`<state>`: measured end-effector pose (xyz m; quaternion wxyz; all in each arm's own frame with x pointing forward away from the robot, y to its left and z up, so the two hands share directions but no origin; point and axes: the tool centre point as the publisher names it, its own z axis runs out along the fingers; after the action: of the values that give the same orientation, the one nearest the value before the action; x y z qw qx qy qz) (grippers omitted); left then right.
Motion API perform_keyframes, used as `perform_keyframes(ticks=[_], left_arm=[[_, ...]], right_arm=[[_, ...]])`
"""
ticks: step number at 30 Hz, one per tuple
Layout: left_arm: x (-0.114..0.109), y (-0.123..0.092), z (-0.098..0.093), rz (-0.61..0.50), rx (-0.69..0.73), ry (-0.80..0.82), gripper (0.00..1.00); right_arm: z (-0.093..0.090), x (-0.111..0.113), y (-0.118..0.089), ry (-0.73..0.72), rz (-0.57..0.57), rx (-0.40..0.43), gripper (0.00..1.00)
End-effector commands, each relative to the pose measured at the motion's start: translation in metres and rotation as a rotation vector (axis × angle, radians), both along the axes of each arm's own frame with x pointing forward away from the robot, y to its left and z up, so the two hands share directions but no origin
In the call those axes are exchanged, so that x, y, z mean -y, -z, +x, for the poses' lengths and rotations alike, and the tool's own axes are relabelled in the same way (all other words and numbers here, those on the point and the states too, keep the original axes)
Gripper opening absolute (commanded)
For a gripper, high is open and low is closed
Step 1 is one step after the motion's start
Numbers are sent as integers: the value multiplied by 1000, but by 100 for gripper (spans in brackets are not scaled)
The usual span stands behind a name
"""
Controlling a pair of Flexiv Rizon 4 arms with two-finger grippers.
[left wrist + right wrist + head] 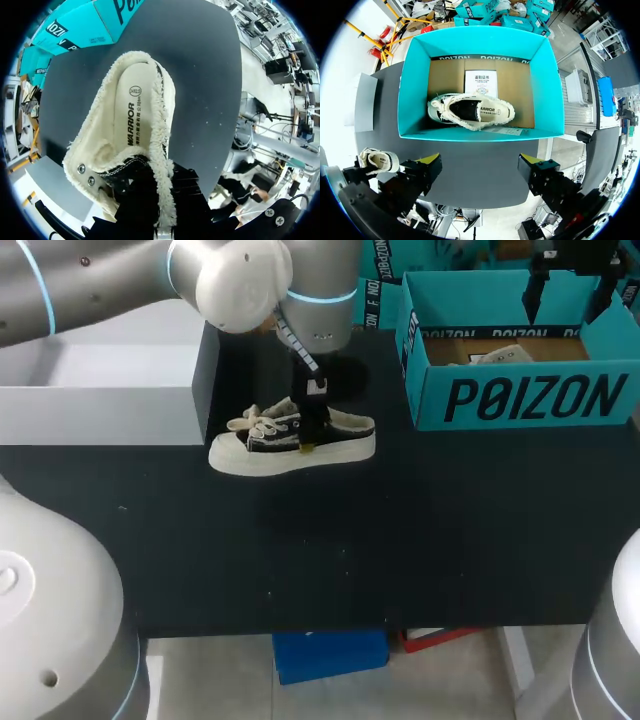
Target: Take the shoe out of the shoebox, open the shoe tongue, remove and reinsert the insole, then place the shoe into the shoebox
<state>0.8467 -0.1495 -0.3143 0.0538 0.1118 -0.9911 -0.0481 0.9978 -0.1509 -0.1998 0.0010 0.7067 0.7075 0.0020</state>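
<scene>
Above the dark table (420, 540), toward its far middle, the shoe (290, 443) hangs upright, sole down, outside the shoebox (520, 400). Its laces (255, 423) point to our left and its heel toward the box. Our left gripper (311, 443) stands over the shoe's middle. In the left wrist view its black fingers (134, 210) sit either side of the fleecy side wall — one inside the opening, one outside. We read it as clamped on the shoe, though the yellow tips are hidden there. The insole (131, 112) lies flat inside, printed face up. The shoebox stands open at the far right, apart from the shoe. Our right gripper (480, 162) hangs above it, fingers spread wide with nothing between them. Inside the box — a second shoe (472, 111) on the cardboard floor, beside a white paper card (481, 81). A grey block (100, 405) sits far left, near the shoe's toe.
</scene>
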Motion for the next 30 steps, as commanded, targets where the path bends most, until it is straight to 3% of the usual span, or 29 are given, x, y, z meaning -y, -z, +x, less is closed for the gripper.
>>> perform_keyframes(ticks=[1,21,30], left_arm=[[10,19,4,13,-14,-11,0],[-19,63,-3,-33,-1,70,0],[-19,70,-16,-73,-6,156,0]], right_arm=[[1,0,0,0,0,-1,100],[1,0,0,0,0,-1,100],[1,0,0,0,0,-1,100]])
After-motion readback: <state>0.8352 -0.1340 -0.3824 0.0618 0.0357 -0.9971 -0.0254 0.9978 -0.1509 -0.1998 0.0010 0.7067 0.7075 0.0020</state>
